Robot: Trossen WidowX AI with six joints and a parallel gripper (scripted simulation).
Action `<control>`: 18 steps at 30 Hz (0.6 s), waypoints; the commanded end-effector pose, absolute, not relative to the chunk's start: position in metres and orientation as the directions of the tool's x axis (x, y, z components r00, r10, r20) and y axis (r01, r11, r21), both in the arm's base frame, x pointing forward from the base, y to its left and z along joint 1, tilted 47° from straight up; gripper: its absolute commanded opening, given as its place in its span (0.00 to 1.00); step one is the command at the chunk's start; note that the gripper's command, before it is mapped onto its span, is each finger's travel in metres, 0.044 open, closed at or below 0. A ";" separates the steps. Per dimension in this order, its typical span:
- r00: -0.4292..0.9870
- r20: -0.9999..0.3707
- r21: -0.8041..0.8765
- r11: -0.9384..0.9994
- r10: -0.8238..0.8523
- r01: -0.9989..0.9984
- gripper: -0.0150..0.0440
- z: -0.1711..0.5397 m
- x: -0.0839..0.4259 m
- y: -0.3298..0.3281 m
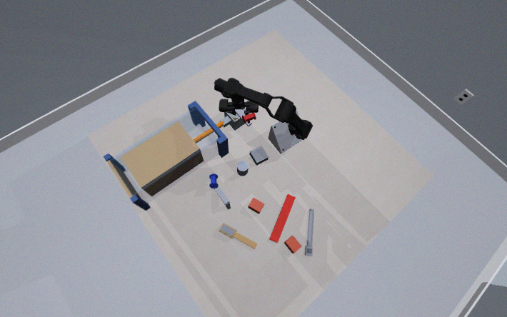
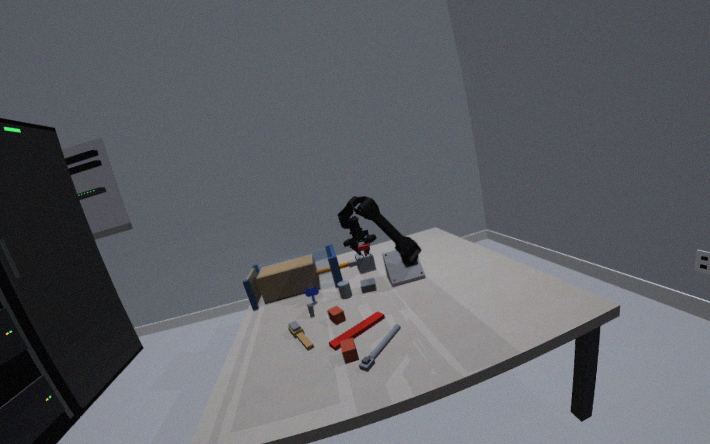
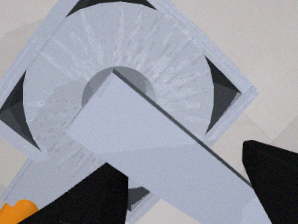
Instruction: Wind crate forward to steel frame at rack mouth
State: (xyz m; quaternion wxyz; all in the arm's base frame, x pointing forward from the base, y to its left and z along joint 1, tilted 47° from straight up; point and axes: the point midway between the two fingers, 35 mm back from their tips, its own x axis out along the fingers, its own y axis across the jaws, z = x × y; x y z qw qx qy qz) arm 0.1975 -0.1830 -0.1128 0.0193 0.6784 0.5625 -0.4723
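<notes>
The tan crate (image 1: 161, 151) (image 2: 289, 278) sits flat in the guard cubby, its front back from the blue frame (image 1: 208, 121) (image 2: 333, 265) at the mouth. An orange strap (image 1: 210, 132) (image 2: 335, 268) runs from it through the frame to the grey winch (image 1: 236, 123) (image 2: 366, 263) (image 3: 180, 47). My gripper (image 1: 241, 113) (image 2: 359, 246) (image 3: 185, 158) is shut on the winch handle, a flat grey arm (image 3: 135, 125) with a red knob (image 1: 248, 117) (image 2: 364, 247). The arm's end lies over the round hole in the wrist view. The key is hidden beneath it, so its depth cannot be told.
A grey block (image 1: 258, 154) and a grey cylinder (image 1: 242, 167) stand near the winch. A blue-knobbed crank (image 1: 221, 196), two red-orange blocks (image 1: 255, 205) (image 1: 293, 243), a red bar (image 1: 283, 218), a grey wrench (image 1: 310, 230) and a wooden-handled tool (image 1: 245, 239) lie farther off.
</notes>
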 end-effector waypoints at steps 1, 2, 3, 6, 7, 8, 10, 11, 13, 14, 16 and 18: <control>0.089 -0.659 -0.741 -0.665 0.747 0.092 0.25 -0.120 0.220 -0.189; 0.089 -0.659 -0.741 -0.665 0.747 0.091 0.25 -0.120 0.220 -0.189; 0.088 -0.659 -0.740 -0.665 0.747 0.098 0.25 -0.120 0.220 -0.189; 0.066 -0.660 -0.726 -0.659 0.748 0.197 0.25 -0.120 0.217 -0.188; 0.057 -0.661 -0.719 -0.653 0.748 0.239 0.25 -0.120 0.216 -0.187; 0.047 -0.661 -0.711 -0.645 0.749 0.280 0.25 -0.120 0.214 -0.187; 0.029 -0.662 -0.692 -0.625 0.749 0.362 0.25 -0.119 0.212 -0.186; 0.020 -0.662 -0.681 -0.612 0.749 0.402 0.25 -0.119 0.211 -0.185; 0.002 -0.663 -0.656 -0.583 0.749 0.480 0.25 -0.119 0.208 -0.184; -0.007 -0.663 -0.643 -0.565 0.748 0.517 0.25 -0.118 0.207 -0.184; -0.024 -0.664 -0.614 -0.526 0.748 0.589 0.25 -0.118 0.204 -0.183; -0.042 -0.664 -0.582 -0.481 0.747 0.656 0.25 -0.117 0.202 -0.182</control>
